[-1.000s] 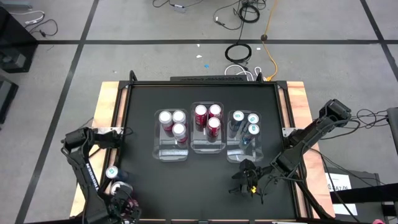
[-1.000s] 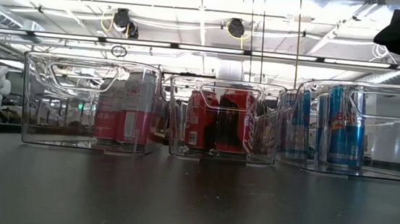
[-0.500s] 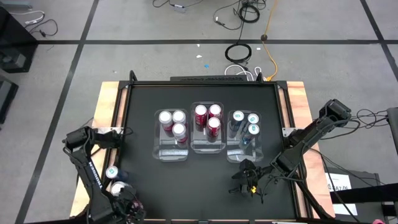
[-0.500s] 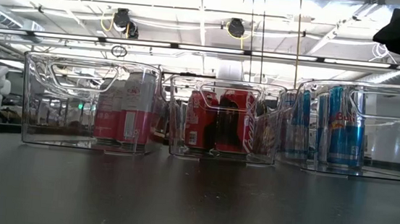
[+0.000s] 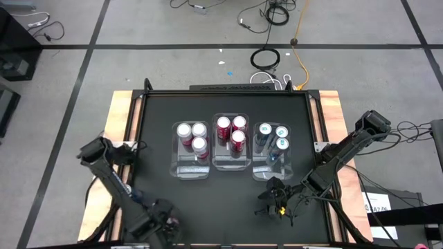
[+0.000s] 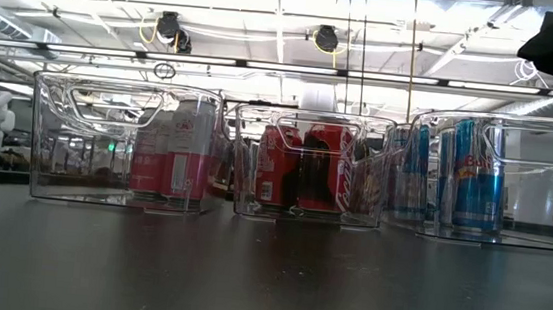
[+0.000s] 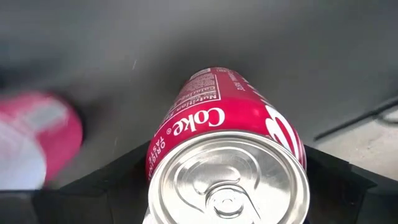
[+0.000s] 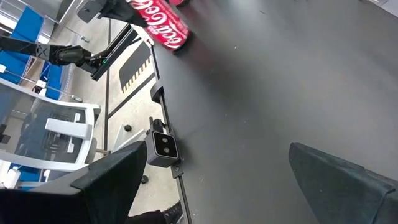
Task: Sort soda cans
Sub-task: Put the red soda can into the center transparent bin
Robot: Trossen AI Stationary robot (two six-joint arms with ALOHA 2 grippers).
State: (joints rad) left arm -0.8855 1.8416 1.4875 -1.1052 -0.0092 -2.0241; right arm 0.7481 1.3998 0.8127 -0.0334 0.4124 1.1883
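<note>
Red Coke can (image 7: 229,149) clamped between closed left gripper (image 7: 227,186) jaws, evidently bound for the red bin (image 5: 231,162); right gripper (image 8: 211,180) idle, jaws apart, nothing between.

A black table (image 5: 152,111) with wooden side edges is seen from above. Three clear bins are set side by side near its middle: a left bin (image 5: 190,169) (three white-topped cans inside), a middle bin (image 5: 230,162) with three red cans, and a right bin (image 5: 270,171) with three teal cans.
</note>
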